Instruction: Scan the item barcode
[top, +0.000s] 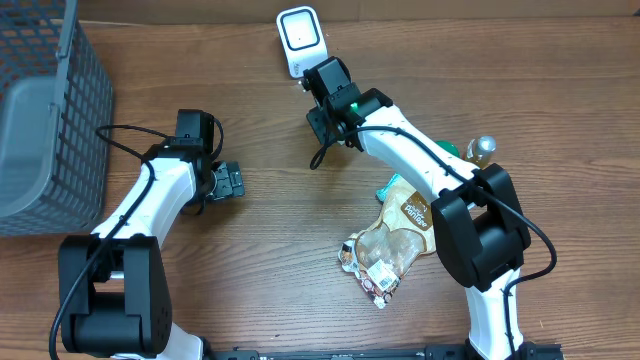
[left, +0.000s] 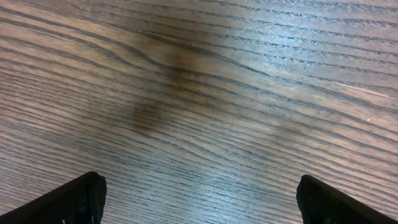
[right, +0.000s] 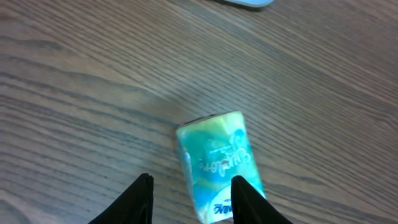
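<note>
Below the fingers of my right pincer (right: 193, 179) sits the small teal and yellow soft pack (right: 214, 165). The pincer is narrow, and it does not hold the pack yet. The pack's long side runs out ahead of the pincer, leaning a little sideways. Its far end points toward the white box scanner (top: 300, 38) just ahead. I see print but no barcode. My left pincer (left: 200, 186) is wide and empty over the brown wood bench (left: 199, 74), well apart, so the right arm is nearer.
</note>
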